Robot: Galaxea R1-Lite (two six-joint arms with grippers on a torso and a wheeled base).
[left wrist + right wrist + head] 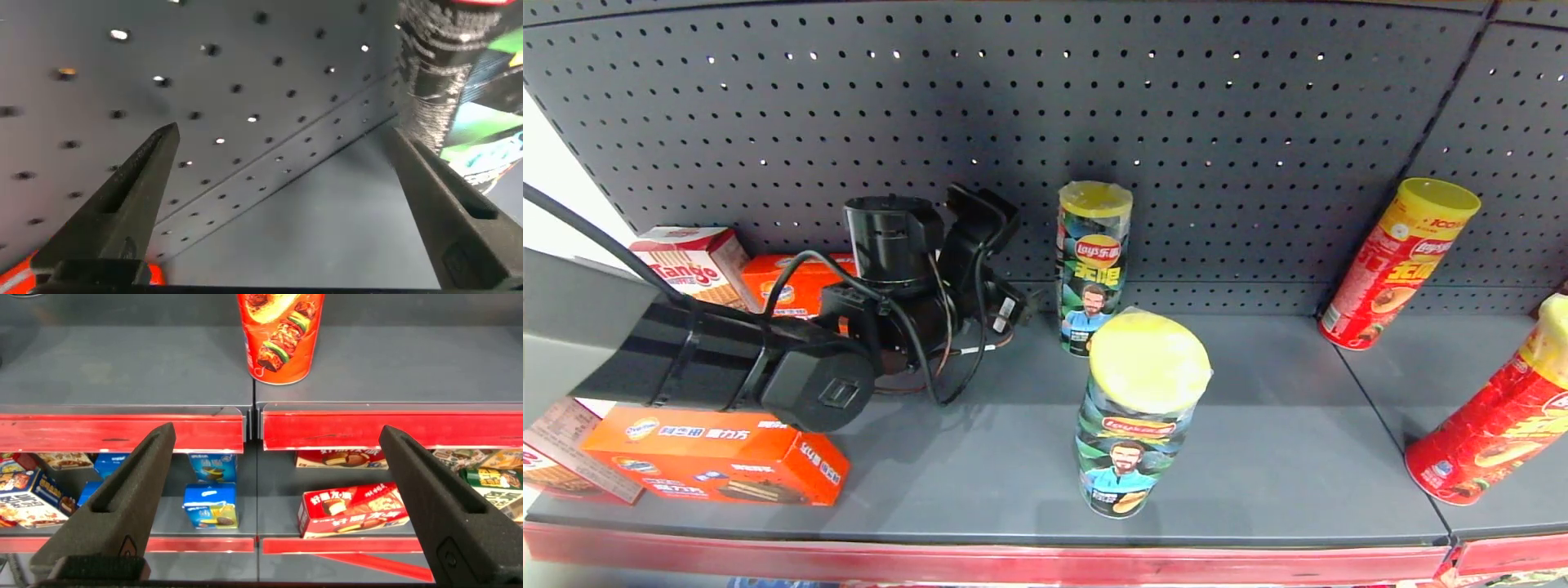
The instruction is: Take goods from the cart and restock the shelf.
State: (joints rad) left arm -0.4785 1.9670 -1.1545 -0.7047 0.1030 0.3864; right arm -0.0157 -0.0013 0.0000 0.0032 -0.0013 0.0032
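Two green chip cans with yellow lids stand upright on the grey shelf [980,465]: one at the back [1094,265] and one nearer the front edge [1139,416]. My left gripper [1001,278] is low over the shelf, just left of the back can and facing the pegboard. In the left wrist view the left gripper [282,135] is open and holds nothing, with the back can [482,98] just outside one finger. My right gripper [278,434] is open and holds nothing, out in front of the red shelf edge [122,429]. A red chip can [282,335] stands beyond it.
Two red chip cans [1401,261] [1494,425] stand on the right section. Orange biscuit boxes lie at front left [715,453] and back left [800,282], beside a white-red wafer box [694,261]. Snack boxes [351,508] fill the lower shelf. Free room lies between the green and red cans.
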